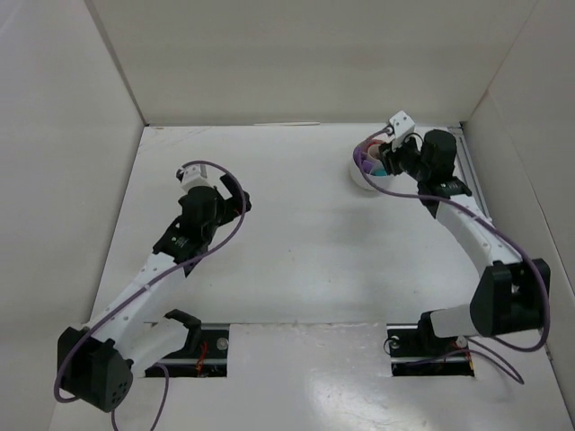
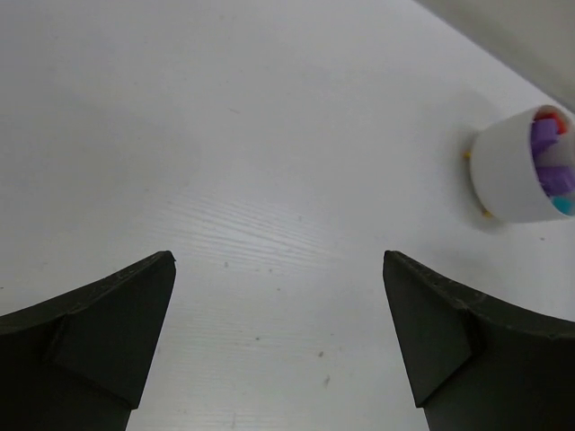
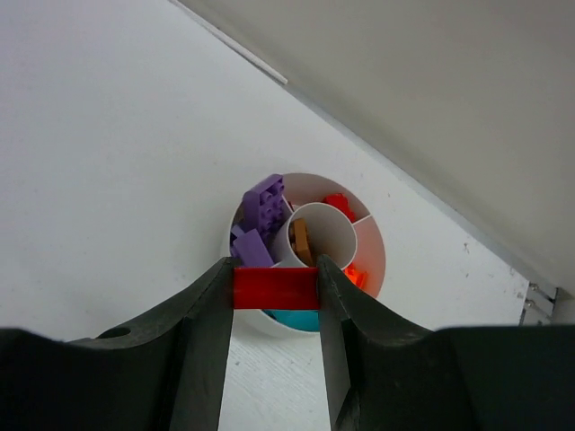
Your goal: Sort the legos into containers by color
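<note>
Top: tub (image 1: pixel 361 177) sits far right on the table (image 1: pixel 314 260). The right gripper (image 1: pixel 384 154) is directly over it, and the left gripper (image 1: pixel 235 196) is well apart, mid-left over bare surface. Left wrist: fingers spread wide with nothing between them. The tub is off to the upper right with purple legos (image 2: pixel 544 139) showing inside, and there are two orange specks (image 2: pixel 468 154) at its base, too small to call. Right wrist: fingers pinch a red brick (image 3: pixel 269 288) by its ends, hanging above the tub's near rim, roughly over the purple/teal divide. Teal piece (image 3: pixel 292 319) is nearest, a red piece (image 3: pixel 339 205) is in the far wedge, an orange-red piece (image 3: pixel 353 276) is in the right wedge, and a brown piece (image 3: pixel 300 241) is in the centre hole (image 3: pixel 328 235). Step in hand, I'd say: red into red. Don't release here, it would likely land in purple or teal. Shift forward and right until the brick is over the red wedge and clear of the hole, drop low to kill bounce, then open.
</note>
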